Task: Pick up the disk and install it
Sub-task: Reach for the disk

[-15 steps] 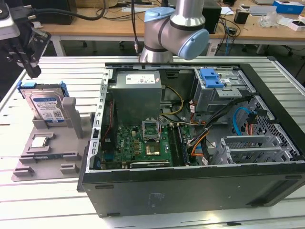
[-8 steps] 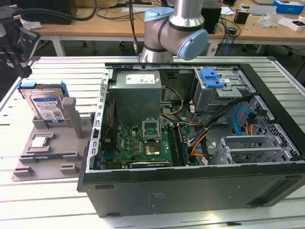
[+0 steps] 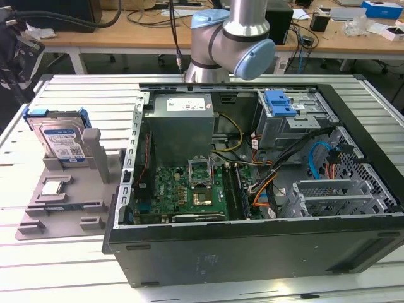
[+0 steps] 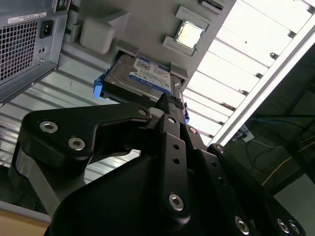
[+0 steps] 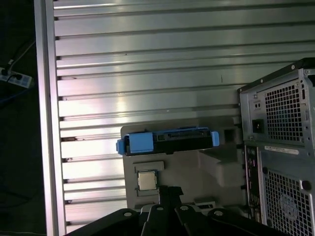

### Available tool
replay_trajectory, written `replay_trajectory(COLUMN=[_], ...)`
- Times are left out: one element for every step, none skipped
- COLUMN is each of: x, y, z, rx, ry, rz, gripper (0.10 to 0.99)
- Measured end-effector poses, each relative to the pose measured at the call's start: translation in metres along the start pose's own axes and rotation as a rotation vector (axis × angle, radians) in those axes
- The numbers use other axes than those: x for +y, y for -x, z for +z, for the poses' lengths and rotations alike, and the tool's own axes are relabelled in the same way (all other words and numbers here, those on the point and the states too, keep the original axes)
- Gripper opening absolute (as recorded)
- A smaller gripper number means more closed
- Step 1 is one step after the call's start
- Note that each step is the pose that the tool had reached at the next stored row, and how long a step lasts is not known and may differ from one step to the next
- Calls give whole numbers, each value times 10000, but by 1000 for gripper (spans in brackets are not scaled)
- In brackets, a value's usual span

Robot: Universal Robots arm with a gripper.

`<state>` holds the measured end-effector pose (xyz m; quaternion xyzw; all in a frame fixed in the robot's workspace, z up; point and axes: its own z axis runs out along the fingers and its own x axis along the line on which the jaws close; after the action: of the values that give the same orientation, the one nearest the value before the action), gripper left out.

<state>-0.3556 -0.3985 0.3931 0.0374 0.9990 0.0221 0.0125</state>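
With its jaws drawn together on nothing, the gripper (image 5: 170,192) hung over the disk (image 3: 60,140), which stood on edge in a grey holder (image 3: 96,158) at the exterior view's left, the arm (image 3: 233,38) bent at upper centre behind the open computer case (image 3: 252,252).

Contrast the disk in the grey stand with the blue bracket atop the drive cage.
The disk stands on edge in the grey stand outside the case; the blue bracket lies flat atop the cage inside it. The disk's blue rails frame a silver labelled body; the bracket is empty. Both have blue plastic.
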Motion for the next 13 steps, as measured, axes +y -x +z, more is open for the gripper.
replay_trajectory(x=[-1, -2, -3, -4, -6, -7, -9, -10, -11, -13, -15, -17, -18], y=[-15, -29, -47, -61, -82, -97, -120, -141, -154, -177, -205, -223, -238], z=[0, -1, -1, -2, -2, -2, -3, -4, -4, -5, -5, -6, -6], rx=[0, 0, -1, 0, 0, -1, 0, 0, -1, 0, 0, 0, 0], ry=[0, 0, 0, 0, 0, 0, 0, 0, 1, 0, 0, 0, 0], rz=[1, 1, 0, 1, 0, 0, 1, 0, 0, 0, 0, 0, 1], gripper=[106, 106, 106, 106, 106, 106, 106, 106, 106, 106, 106, 106, 106])
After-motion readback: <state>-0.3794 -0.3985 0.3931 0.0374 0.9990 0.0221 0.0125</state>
